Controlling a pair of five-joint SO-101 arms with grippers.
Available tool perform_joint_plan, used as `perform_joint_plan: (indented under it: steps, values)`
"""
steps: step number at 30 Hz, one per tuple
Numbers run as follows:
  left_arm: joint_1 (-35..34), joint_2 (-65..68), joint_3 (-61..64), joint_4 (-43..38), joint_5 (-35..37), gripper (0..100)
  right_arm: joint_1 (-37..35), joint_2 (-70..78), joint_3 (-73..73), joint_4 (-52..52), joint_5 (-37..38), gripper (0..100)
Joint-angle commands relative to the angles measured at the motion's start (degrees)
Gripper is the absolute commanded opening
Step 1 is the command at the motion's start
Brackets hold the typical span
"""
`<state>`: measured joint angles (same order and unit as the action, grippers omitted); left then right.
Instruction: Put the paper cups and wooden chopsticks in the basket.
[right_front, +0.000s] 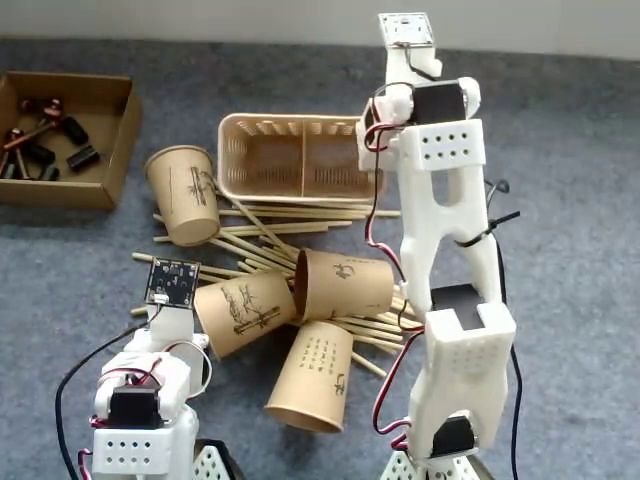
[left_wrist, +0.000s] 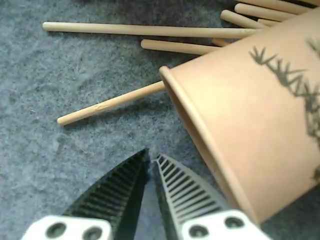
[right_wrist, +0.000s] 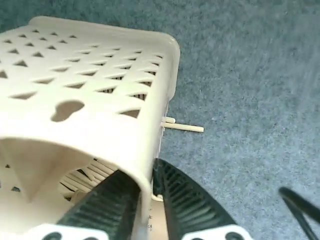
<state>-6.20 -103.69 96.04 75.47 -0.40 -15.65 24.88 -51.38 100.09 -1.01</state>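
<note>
Several brown paper cups lie on their sides on the grey cloth: one (right_front: 185, 193) at the left, two (right_front: 245, 310) (right_front: 345, 285) in the middle and one (right_front: 312, 375) near the front. Wooden chopsticks (right_front: 270, 245) are scattered under and between them. The cream basket (right_front: 232, 125) stands behind them. My right gripper (right_wrist: 140, 169) is shut on the wall of the basket (right_wrist: 100, 65) at its right end. My left gripper (left_wrist: 151, 157) is shut and holds nothing, just above the cloth beside the rim of a cup (left_wrist: 240, 115), with chopsticks (left_wrist: 107, 103) beyond it.
A cardboard box (right_front: 112, 150) with small dark parts sits at the back left. The right arm (right_front: 450, 230) stretches over the right side of the pile. Bare cloth lies to the right of the basket and at the front left.
</note>
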Motion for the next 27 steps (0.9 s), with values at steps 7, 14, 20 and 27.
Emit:
perform_joint_plan:
  steps: [7, 14, 20, 27]
  values:
    - [0.92, -0.31, 1.19, 0.18, -0.09, 1, -1.1, -5.41, 7.96, 1.01, -2.02, 0.5]
    - [0.92, -0.31, 1.19, 0.18, -0.09, 1, -1.01, -12.88, 17.54, 1.01, -1.85, 0.5]
    - [0.92, -0.31, 1.19, 0.18, -0.09, 1, -1.1, -14.9, 17.89, 0.84, -2.2, 0.6]
    - [0.92, -0.31, 1.19, 0.18, -0.09, 1, -1.8, -14.9, 17.8, -3.91, -2.2, 1.0]
